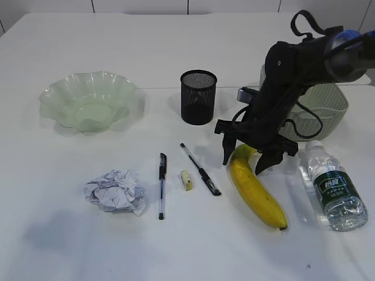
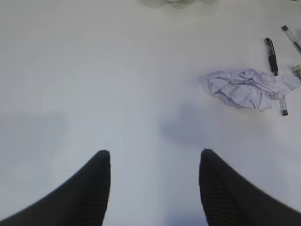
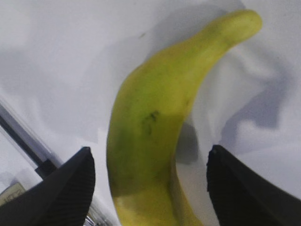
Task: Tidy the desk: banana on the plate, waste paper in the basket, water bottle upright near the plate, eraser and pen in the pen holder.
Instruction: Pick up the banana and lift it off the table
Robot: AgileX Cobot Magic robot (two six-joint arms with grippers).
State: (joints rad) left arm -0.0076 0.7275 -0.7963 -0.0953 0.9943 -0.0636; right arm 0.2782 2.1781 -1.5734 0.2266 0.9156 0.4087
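Observation:
A yellow banana [image 1: 258, 190] lies on the white table. My right gripper [image 1: 245, 166] is open with its fingers either side of the banana's stem end; it fills the right wrist view [image 3: 150, 141] between my fingers [image 3: 149, 162], not touching them. A pale green wavy plate [image 1: 88, 100] sits far left. Crumpled paper [image 1: 116, 191] [image 2: 249, 88], two pens [image 1: 162, 184] [image 1: 200, 170] and a small yellow eraser [image 1: 186, 180] lie in the middle. A water bottle [image 1: 335, 186] lies on its side at right. My left gripper [image 2: 154, 157] is open and empty above bare table.
A black mesh pen holder [image 1: 198, 96] stands behind the pens. A pale green basket [image 1: 325, 108] stands at the back right, partly hidden by my right arm. The table's far edge runs along the top.

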